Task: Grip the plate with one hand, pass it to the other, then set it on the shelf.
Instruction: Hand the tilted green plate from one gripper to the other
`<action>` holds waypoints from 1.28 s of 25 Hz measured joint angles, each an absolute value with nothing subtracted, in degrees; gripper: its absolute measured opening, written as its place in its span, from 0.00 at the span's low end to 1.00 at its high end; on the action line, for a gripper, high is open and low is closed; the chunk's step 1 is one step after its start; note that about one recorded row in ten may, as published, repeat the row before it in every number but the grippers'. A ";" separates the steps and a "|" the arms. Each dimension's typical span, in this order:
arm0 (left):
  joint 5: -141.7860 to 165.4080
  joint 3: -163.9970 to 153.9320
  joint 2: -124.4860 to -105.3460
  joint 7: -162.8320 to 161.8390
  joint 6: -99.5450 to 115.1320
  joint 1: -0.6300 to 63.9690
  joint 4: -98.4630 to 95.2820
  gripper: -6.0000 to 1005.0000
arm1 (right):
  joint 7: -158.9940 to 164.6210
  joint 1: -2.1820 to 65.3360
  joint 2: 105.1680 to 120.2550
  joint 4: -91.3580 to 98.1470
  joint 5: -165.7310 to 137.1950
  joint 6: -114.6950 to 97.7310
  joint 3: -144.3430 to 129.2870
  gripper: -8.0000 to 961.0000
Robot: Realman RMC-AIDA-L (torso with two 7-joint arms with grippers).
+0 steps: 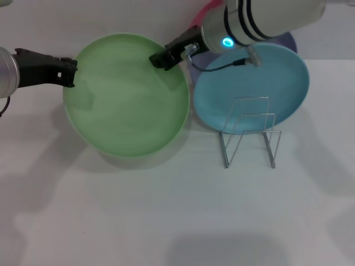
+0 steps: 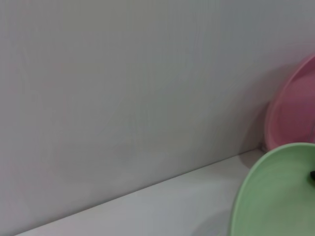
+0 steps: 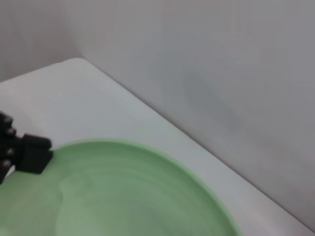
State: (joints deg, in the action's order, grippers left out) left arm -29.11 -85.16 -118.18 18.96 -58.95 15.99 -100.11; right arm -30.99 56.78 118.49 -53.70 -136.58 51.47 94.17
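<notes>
Pinching one edge while the right gripper closes at the opposite edge, the left gripper point(image 1: 71, 71) clamps the light-green plate point(image 1: 127, 100) above the table point(image 1: 166, 221). The wire shelf point(image 1: 249, 133) stands beside it, before a turquoise plate point(image 1: 277, 83).

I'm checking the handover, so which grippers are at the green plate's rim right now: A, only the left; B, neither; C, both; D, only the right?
C: the left gripper is at one edge of the light-green plate and the right gripper at the opposite edge.

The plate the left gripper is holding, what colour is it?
Light green. The plate shows best in the head view, with the left gripper and right gripper at its rim.
</notes>
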 joint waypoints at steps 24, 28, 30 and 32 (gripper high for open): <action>-36.62 -84.06 -118.23 26.03 -58.13 13.67 -103.68 0.28 | -30.86 51.78 118.74 -59.67 -136.87 48.11 89.08 0.11; -36.63 -85.10 -118.33 29.21 -50.74 10.70 -104.64 0.50 | -30.55 49.17 118.73 -63.49 -137.30 47.88 89.69 0.07; -36.85 -89.21 -118.39 32.17 -29.12 4.26 -103.85 0.62 | -30.33 47.46 118.73 -66.15 -137.58 47.87 90.17 0.05; -36.86 -91.66 -118.38 32.14 -18.84 1.22 -102.11 0.72 | -30.32 45.44 118.74 -69.42 -137.72 47.61 90.54 0.04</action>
